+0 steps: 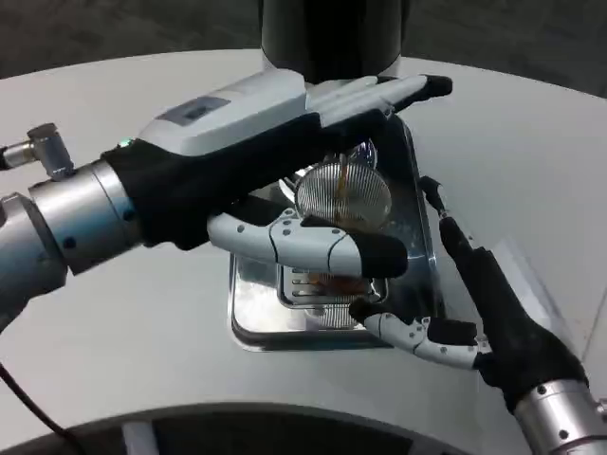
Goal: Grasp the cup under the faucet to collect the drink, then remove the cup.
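A clear ribbed cup (345, 192) with brown drink in it stands on the metal drip tray (248, 313) under the dark dispenser (332, 33). A thin brown stream runs into it. My left hand (256, 142) reaches in from the left and is open at the cup: its fingers (398, 93) lie stretched along the cup's far side, and the thumb (318, 248) crosses in front of its lower part. My right hand (474, 303) moves in at the tray's right edge with fingers apart and nothing in it. The cup's base is hidden behind the left thumb.
The tray has a slotted grate (318, 289) in its middle and sits on the round white table (123, 313). The dispenser body rises at the back centre. My right hand's white back shell shows to the right of the tray.
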Robot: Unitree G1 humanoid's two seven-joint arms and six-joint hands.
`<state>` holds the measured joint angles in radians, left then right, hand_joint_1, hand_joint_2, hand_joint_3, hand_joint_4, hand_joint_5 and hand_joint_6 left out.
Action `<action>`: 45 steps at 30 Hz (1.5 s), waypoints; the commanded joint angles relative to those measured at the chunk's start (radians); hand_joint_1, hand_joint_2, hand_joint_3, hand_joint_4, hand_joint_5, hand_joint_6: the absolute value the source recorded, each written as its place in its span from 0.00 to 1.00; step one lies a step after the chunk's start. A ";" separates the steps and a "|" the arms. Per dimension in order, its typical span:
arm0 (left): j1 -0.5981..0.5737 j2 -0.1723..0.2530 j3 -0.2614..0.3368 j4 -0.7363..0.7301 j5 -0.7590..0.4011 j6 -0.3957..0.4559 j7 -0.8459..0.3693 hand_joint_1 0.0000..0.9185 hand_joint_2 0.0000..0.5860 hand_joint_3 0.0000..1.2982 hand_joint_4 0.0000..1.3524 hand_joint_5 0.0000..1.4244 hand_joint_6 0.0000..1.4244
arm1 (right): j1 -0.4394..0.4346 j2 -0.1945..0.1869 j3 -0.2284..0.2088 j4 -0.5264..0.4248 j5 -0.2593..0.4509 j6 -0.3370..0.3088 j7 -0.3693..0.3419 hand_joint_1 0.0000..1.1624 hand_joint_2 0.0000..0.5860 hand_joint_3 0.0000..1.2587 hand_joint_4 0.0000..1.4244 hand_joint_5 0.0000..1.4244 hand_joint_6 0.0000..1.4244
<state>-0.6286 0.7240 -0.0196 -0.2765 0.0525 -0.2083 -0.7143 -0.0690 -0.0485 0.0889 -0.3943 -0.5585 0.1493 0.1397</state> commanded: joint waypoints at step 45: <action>0.030 0.057 -0.005 0.017 0.005 -0.027 -0.024 0.00 0.17 0.00 0.00 0.00 0.00 | -0.324 0.015 0.063 0.513 0.228 -0.138 -0.200 0.67 0.28 0.00 0.00 0.00 0.00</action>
<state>-0.6289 0.7614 -0.0157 -0.2667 0.0474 -0.2337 -0.7118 -0.3863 -0.0389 0.1492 0.0900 -0.3429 0.0307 -0.0496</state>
